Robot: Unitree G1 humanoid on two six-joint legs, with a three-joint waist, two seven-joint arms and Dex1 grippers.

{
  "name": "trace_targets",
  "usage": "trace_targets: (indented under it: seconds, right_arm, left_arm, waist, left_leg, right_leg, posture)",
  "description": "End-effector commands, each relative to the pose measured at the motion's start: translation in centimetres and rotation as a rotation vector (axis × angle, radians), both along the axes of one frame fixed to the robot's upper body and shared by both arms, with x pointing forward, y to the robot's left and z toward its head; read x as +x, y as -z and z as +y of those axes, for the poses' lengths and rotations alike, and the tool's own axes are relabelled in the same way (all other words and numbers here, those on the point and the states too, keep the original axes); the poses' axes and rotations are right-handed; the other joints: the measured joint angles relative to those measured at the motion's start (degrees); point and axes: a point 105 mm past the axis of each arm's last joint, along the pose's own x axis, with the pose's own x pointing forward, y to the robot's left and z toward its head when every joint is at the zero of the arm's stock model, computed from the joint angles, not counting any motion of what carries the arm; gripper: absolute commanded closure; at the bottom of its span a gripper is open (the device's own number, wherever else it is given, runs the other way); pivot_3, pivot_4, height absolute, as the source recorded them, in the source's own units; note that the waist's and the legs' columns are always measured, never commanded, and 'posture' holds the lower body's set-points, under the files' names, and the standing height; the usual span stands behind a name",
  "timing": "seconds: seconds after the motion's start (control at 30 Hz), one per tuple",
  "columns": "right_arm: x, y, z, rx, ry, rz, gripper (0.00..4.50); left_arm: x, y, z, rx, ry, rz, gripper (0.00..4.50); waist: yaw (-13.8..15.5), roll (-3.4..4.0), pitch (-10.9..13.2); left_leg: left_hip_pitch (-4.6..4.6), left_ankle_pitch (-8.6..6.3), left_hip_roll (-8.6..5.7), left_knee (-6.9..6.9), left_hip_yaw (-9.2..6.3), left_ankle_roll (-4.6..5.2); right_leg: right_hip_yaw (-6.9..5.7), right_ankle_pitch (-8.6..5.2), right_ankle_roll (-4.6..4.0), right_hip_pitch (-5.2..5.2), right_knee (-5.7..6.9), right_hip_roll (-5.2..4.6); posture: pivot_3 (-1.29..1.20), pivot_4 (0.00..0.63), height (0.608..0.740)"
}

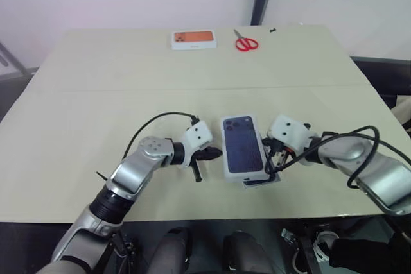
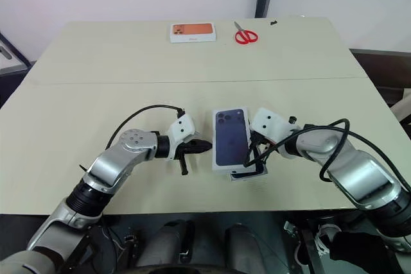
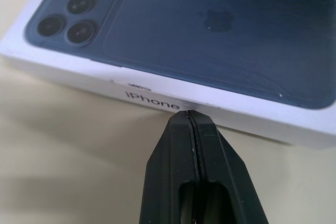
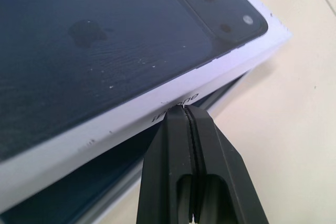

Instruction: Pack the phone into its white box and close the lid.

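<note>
From the head views, the lid (image 1: 243, 144), printed with a dark blue phone picture, lies askew over the white box (image 1: 262, 181) near the middle of the surface's (image 1: 96, 94) front edge, with the left end effector (image 1: 207, 156) and right end effector (image 1: 273, 156) flanking it. In the left wrist view, the fingers (image 3: 173, 177) are pressed together, tips at the lid's white side wall. In the right wrist view, the fingers (image 4: 168, 166) are likewise pressed together against the lid's other side wall, with the phone (image 4: 79, 192) dark beneath the raised lid edge.

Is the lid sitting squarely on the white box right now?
No, the lid sits askew, raised along the side by the right claw, with the box's dark inside exposed under that edge.
</note>
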Motion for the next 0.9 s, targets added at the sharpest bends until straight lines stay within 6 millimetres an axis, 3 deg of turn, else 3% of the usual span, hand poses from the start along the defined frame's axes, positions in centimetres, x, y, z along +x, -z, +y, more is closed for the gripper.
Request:
trace_targets:
  seconds: [0.03, 0.37, 0.9]
  right_arm:
    - [-0.8, -1.1, 0.6, 0.002, -0.056, -0.028, 4.47]
    - [-1.0, -0.4, -0.8, -0.024, -0.021, -0.005, 4.47]
    - [-0.7, 0.1, -0.6, -0.014, -0.004, -0.009, 4.47]
  left_arm:
    - [-1.6, -2.1, -1.9, -0.071, 0.114, -0.04, 4.5]
    - [-2.1, -1.8, -2.4, -0.04, 0.161, -0.024, 4.5]
    - [-0.3, -1.1, -1.7, -0.006, 0.076, -0.048, 4.5]
  waist:
    - [0.05, 0.0, 0.0]
    - [-0.01, 0.0, 0.0]
    - [0.02, 0.0, 0.0]
  left_leg:
    - [0.0, 0.0, 0.0, 0.01, 0.0, 0.0]
    - [0.01, 0.0, 0.0, 0.01, 0.0, 0.0]
    - [0.02, 0.0, 0.0, 0.02, 0.0, 0.0]
  right_leg:
    - [0.0, 0.0, 0.0, 0.01, 0.0, 0.0]
    - [0.0, 0.0, 0.0, 0.01, 0.01, 0.01]
    - [-0.01, 0.0, 0.0, 0.02, 0.02, 0.01]
  posture:
    - [0.0, 0.15, 0.74]
    - [0.0, 0.15, 0.74]
    - [0.0, 0.15, 0.74]
